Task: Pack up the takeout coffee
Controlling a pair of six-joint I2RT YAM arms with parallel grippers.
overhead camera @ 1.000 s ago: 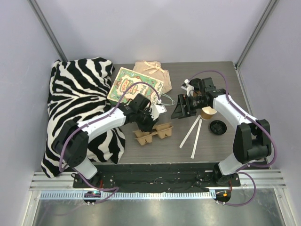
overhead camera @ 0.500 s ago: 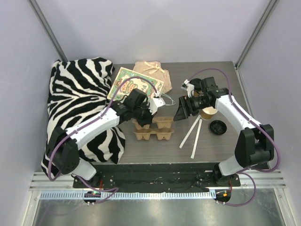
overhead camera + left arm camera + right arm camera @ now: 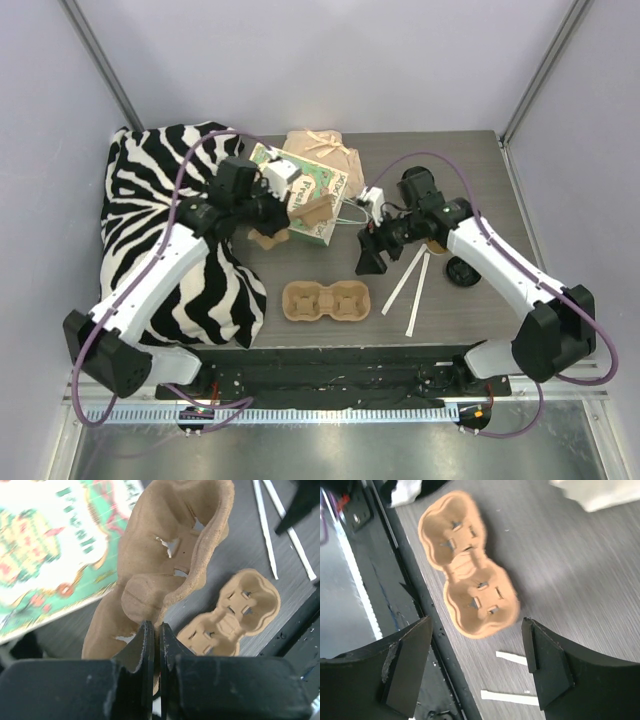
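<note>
No lidded takeout coffee shows in any view. My left gripper (image 3: 290,215) (image 3: 154,630) is shut on the rim of a brown pulp cup carrier (image 3: 313,213) (image 3: 165,545), held tilted in the air over the printed bag (image 3: 322,180) (image 3: 45,555). A second carrier (image 3: 325,302) (image 3: 230,615) (image 3: 467,565) lies flat on the table near the front edge. My right gripper (image 3: 368,260) (image 3: 476,630) hangs open just above and to the right of it, nothing between its fingers.
A loose black lid (image 3: 461,270) lies at the right, partly behind the right arm. Two white strips (image 3: 405,285) (image 3: 512,657) lie beside the flat carrier. A zebra cloth (image 3: 170,200) covers the left side. A brown paper bag (image 3: 322,150) sits at the back.
My left gripper shut on the upper carrier and lifted it up and back to the left, leaving the other one on the table. The right gripper came forward and left toward that carrier.
</note>
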